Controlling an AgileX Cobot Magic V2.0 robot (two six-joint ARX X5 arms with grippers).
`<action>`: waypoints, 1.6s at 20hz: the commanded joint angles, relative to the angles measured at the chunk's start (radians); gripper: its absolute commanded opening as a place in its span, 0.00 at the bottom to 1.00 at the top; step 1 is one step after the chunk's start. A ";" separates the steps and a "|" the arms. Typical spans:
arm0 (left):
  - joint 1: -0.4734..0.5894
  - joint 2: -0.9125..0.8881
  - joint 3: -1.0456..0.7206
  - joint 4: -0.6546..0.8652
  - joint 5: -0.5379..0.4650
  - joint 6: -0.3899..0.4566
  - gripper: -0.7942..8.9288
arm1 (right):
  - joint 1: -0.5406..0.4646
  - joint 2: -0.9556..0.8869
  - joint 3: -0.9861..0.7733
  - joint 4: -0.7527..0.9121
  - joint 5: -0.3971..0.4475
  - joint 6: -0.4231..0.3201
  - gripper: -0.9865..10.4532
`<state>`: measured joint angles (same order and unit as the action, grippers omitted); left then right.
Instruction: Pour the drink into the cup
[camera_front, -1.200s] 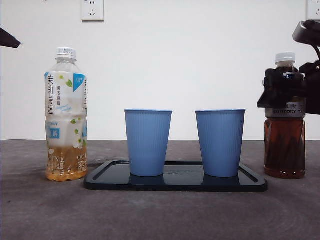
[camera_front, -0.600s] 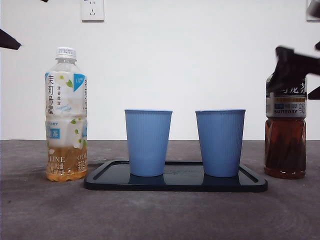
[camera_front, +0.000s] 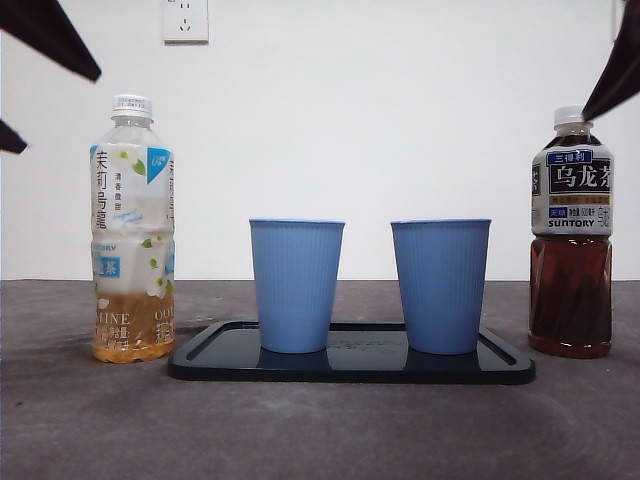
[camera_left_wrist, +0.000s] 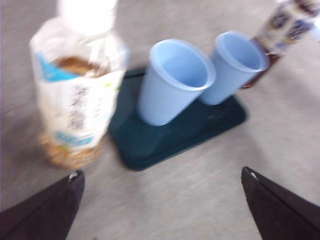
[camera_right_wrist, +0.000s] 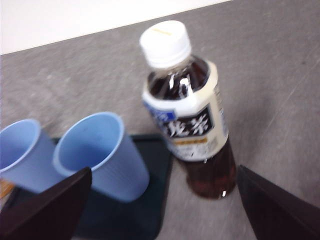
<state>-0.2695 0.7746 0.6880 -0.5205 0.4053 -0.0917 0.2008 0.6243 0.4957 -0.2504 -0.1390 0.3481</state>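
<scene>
Ahead of our right gripper (camera_right_wrist: 162, 200) stands the Suntory oolong tea bottle (camera_right_wrist: 187, 120), upright, capped, just beside the black tray (camera_front: 350, 362) that carries two blue cups (camera_front: 296, 285). Jaws spread wide, holding nothing. Left gripper (camera_left_wrist: 162, 200), likewise released, hangs left of the jasmine tea bottle (camera_front: 131, 230). We judge neither bottle reachable by a straight descent.

Two empty ribbed blue cups, left cup (camera_front: 296, 285) and right cup (camera_front: 441, 285), stand upright side by side, apart. A capped dark tea bottle (camera_front: 571, 235) stands upright right of the right cup; a capped, nearly empty pale tea bottle (camera_front: 132, 230) stands left of the left cup.
</scene>
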 joint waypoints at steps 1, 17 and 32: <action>-0.021 0.018 -0.021 0.047 -0.056 -0.031 0.59 | 0.013 -0.055 0.044 -0.111 -0.005 0.017 0.49; -0.093 0.185 -0.364 0.813 -0.275 -0.016 0.59 | 0.015 -0.272 0.096 -0.278 -0.044 -0.027 0.49; -0.093 0.578 -0.351 1.334 -0.298 0.037 0.59 | 0.015 -0.272 0.096 -0.275 -0.044 -0.064 0.49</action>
<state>-0.3580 1.3273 0.3244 0.7860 0.1089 -0.0750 0.2108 0.3531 0.5755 -0.5354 -0.1837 0.3008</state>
